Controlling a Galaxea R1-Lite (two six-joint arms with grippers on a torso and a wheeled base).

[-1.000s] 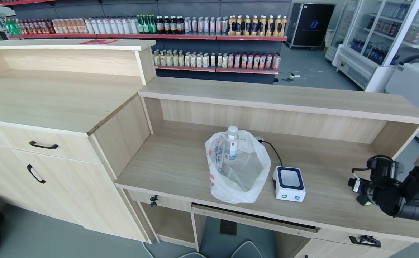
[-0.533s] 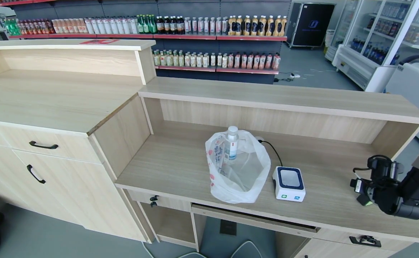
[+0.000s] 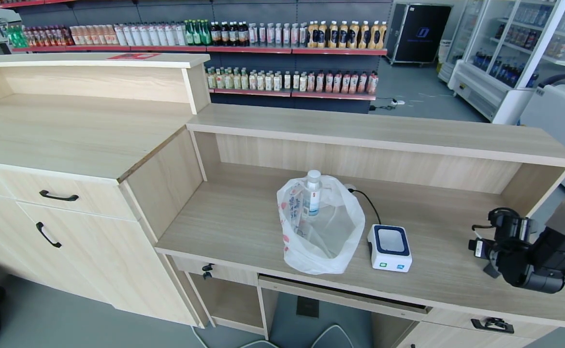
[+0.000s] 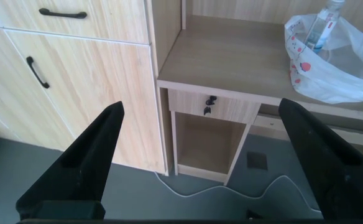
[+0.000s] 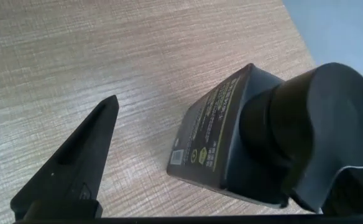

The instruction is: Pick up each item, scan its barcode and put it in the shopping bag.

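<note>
Shopping bag: I see the white, see-through shopping bag (image 3: 311, 258) standing on the lower counter (image 3: 234, 222), mouth open and walls slumped, red print on its left side.
Bag contents: one clear bottle (image 3: 313, 195) with a white cap stands upright against the bag's back wall, its cap above the rim. I can't make out anything else inside.
Scanner: the white scanner (image 3: 390, 247) with a dark-framed window sits just to the right of the bag, close to the counter's front edge. Its black cable (image 3: 370, 205) runs back behind the bag.
Dark box: a dark box (image 5: 209, 134) with green print and a small barcode label lies at the far right of the counter, well apart from the bag (a dark round part covers one end of it, and I can't tell what that is).
Right gripper: the right gripper (image 3: 486, 257) is low over the right end of the counter, pointing left toward the scanner. Its jaws stand wide. One finger (image 5: 69, 171) is clear of the box, and the box sits over on the other side of the gap, not clamped.
Left gripper: the left gripper (image 4: 200, 109) hangs above counter height in front of the cabinet doors (image 4: 88, 93), jaws spread wide with nothing between them.
</note>
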